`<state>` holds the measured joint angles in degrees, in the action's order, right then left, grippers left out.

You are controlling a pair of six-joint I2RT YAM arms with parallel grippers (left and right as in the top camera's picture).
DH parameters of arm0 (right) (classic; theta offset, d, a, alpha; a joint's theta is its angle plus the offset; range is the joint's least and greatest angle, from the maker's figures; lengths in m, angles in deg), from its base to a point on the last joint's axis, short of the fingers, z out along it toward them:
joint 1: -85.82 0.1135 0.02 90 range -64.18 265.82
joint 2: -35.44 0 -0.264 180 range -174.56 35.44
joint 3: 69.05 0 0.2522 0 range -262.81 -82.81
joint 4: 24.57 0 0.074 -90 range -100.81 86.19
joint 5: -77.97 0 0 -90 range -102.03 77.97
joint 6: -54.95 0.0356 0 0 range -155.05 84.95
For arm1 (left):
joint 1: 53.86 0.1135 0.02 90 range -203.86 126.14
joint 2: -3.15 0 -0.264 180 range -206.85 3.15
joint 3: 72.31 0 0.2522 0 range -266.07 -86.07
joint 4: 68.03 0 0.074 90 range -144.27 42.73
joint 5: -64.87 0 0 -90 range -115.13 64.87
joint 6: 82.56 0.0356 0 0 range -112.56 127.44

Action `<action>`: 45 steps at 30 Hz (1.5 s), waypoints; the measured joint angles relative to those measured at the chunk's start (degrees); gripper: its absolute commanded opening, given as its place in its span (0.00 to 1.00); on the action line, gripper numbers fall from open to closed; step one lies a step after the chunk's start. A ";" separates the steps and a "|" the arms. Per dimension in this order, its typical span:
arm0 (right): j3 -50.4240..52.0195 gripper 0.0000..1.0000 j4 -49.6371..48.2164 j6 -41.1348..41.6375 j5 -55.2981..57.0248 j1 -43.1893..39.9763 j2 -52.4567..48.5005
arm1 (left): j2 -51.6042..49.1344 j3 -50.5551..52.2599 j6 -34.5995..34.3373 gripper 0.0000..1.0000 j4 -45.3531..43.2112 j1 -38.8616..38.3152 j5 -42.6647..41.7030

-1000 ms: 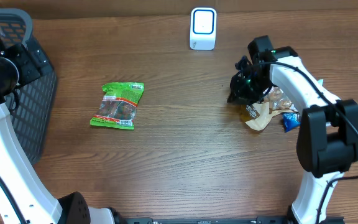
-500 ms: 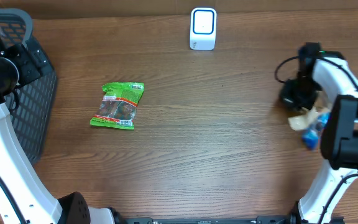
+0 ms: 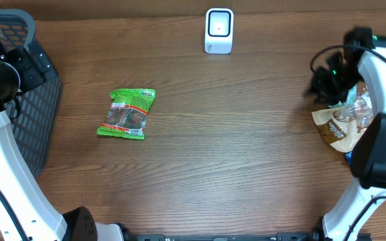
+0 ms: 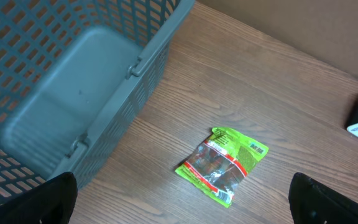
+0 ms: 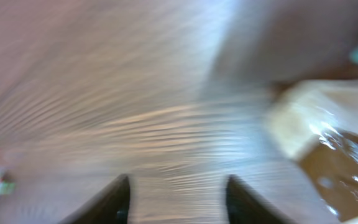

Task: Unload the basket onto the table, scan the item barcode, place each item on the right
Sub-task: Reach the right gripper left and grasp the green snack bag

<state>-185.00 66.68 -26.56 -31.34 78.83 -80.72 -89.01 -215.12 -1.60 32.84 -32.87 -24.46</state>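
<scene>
Open tabletop (image 3: 246, 154) between green packet (image 3: 127, 112) and brown pouch (image 3: 332, 127); basket (image 3: 45, 100) walls left, scanner (image 3: 219, 30) rear.

green packet (image 3: 127, 113) lying flat, brown packet (image 3: 331, 126) far right

Left arm (image 3: 4, 161) and right arm (image 3: 384, 80) are white shells with black joints; the right shows a black cable (image 3: 328, 50).

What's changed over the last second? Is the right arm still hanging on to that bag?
No. The right gripper dragged the brown snack bag to the table's right edge. Then its fingers spread and let go, and the bag now lies on the table beside them. The green snack pack, scanner, basket and open left gripper have not moved.
</scene>
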 measured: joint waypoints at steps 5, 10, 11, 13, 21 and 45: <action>-5.92 0.77 -1.51 -2.19 -4.63 11.37 4.28 | 0.00 0.00 0.00 1.00 -0.02 0.00 0.00; -5.16 1.00 -15.10 4.61 -11.21 18.32 4.28 | 0.00 0.00 0.00 1.00 -0.02 0.00 -0.02; -4.90 1.00 -18.14 6.62 -11.78 19.80 4.26 | 0.00 0.00 0.00 1.00 -0.02 0.00 0.00; -4.59 1.00 -25.35 12.39 -12.81 26.38 3.74 | 0.00 0.00 0.00 1.00 0.02 0.00 -0.02; -4.26 0.95 -45.53 22.86 -5.81 51.10 -8.50 | 0.00 0.00 0.00 1.00 0.02 0.00 0.00; -4.15 0.82 -64.52 26.82 10.32 55.49 -22.71 | 0.00 0.00 0.00 1.00 0.00 0.00 0.00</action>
<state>-189.15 2.16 0.26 -21.02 134.33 -103.43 -89.01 -215.12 -1.60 32.84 -32.87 -24.46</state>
